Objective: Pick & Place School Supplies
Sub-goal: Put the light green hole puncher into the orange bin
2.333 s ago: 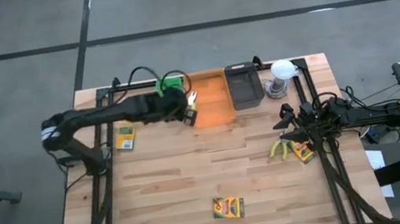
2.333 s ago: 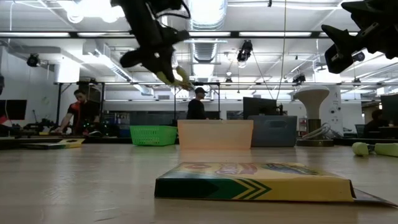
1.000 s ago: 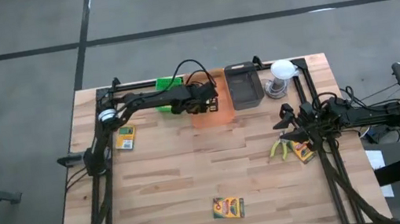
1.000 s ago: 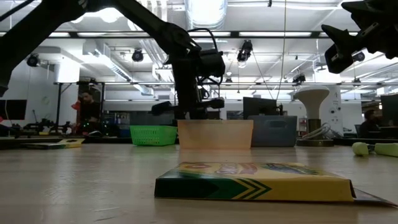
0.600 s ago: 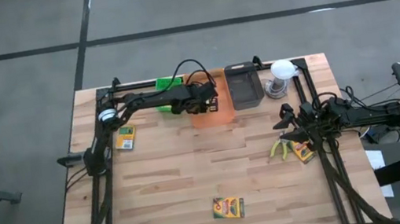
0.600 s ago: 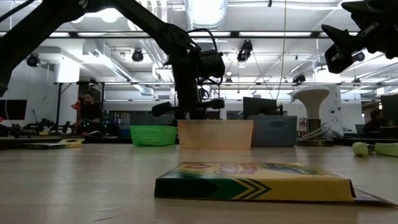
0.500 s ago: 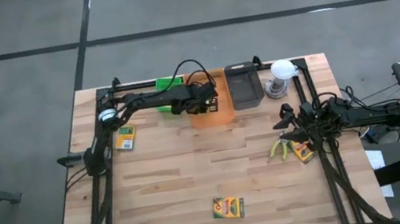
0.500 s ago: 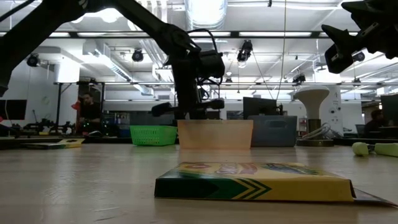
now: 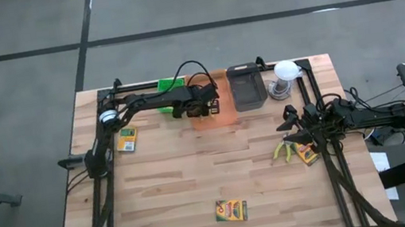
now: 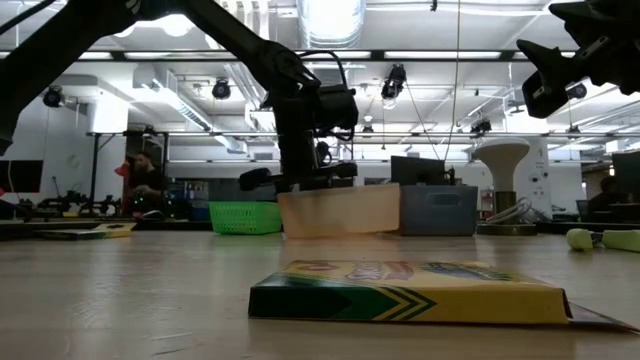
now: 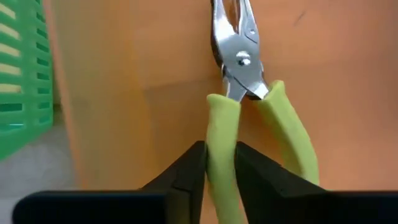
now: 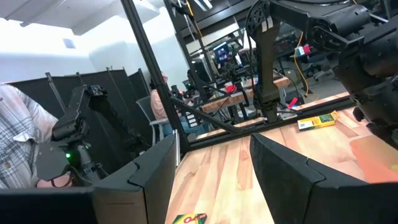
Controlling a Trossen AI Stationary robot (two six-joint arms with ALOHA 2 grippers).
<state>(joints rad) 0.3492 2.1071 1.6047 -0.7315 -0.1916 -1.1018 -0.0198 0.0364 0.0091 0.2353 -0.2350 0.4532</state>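
My left gripper (image 9: pixel 208 106) reaches down into the orange tray (image 9: pixel 224 115) at the table's far edge. It is shut on a pair of pliers (image 11: pixel 241 59) with yellow-green handles, which lies against the tray's orange floor (image 11: pixel 124 74). In the low view the tray (image 10: pixel 340 210) stands slightly tilted under the gripper. My right gripper (image 12: pixel 217 171) waits open at the table's right edge (image 9: pixel 290 121). One crayon box (image 9: pixel 231 210) lies flat near the front edge, and another (image 9: pixel 126 139) lies at the left. A second pair of pliers (image 9: pixel 280 150) lies at the right. My left gripper pinches one handle of the pliers (image 11: pixel 219 127) between its two fingers, below the pivot. The fingers come steeply from above and lie across the handle. The steel jaws (image 11: pixel 231 25) point away from the gripper, and the pliers lie against the tray's floor.
A green basket (image 9: pixel 172 84) stands left of the orange tray and a black tray (image 9: pixel 247 87) right of it, with a white round object (image 9: pixel 286 72) beyond. A third crayon box (image 9: pixel 308 155) lies by the right arm. Bare wood lies in the table's middle.
The orange tray has slid a little toward the table's left and tipped, so its right end now stands slightly higher than its left. My left gripper stays down in the tray.
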